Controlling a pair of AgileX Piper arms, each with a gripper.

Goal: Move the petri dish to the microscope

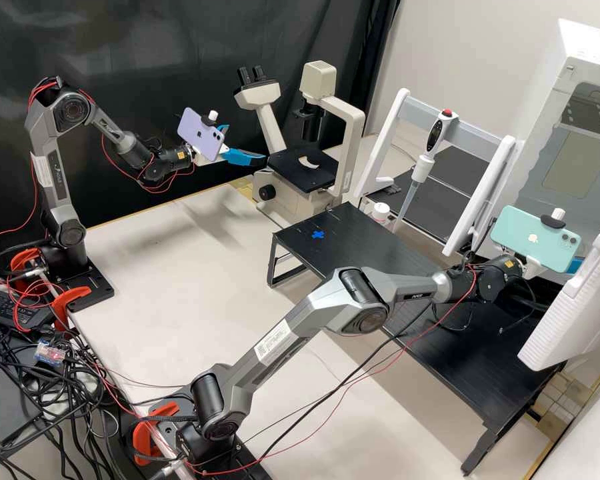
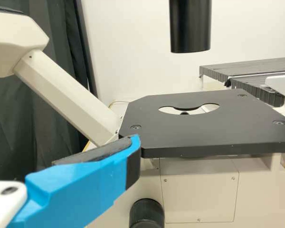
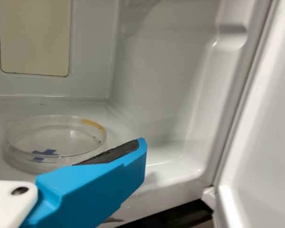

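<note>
1. The right arm (image 1: 283, 337) is extended low across the black stand (image 1: 407, 267), its wrist at the white cabinet, probably for a sideways grasp.
2. The right gripper (image 3: 137, 153) is spread, its pad bare, near the petri dish (image 3: 54, 142), which sits flat inside the white cabinet (image 3: 152, 95); a blue mark (image 3: 45, 152) there likely sets its place.
3. A blue cross (image 1: 318, 235) on the stand perhaps marks a handover spot.
4. The left gripper (image 1: 248, 144), released and empty, hangs beside the microscope's stage (image 2: 209, 130), presumably for the final placing.
</note>
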